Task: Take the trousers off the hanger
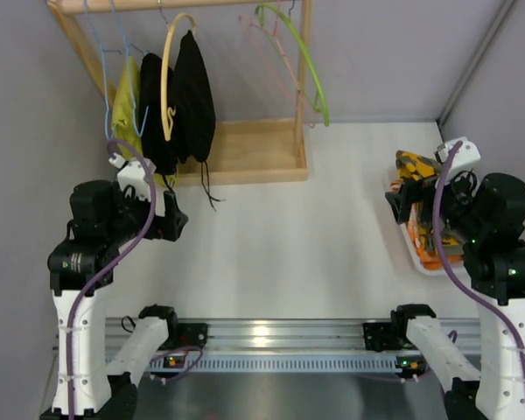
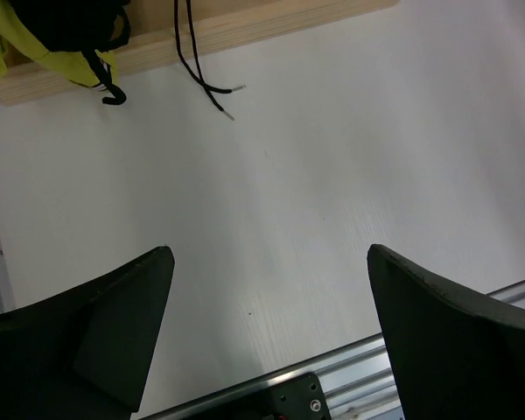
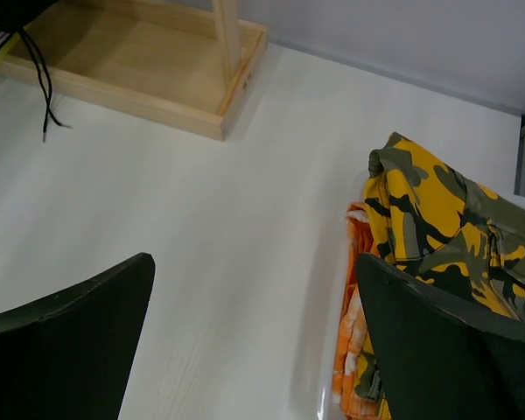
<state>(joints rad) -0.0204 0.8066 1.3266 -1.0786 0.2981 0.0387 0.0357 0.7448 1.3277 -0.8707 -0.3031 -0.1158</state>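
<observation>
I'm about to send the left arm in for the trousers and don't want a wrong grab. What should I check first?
1. Trousers draped on the cream hanger: ok.
2. Left fingers open and empty: ok.
3. Right fingers open and empty: ok.
4. Trousers apart from neighbours: not ok. The yellow garment hangs close beside them.
5. Hanger hook seated on the rail: cannot tell from the top view.
</observation>
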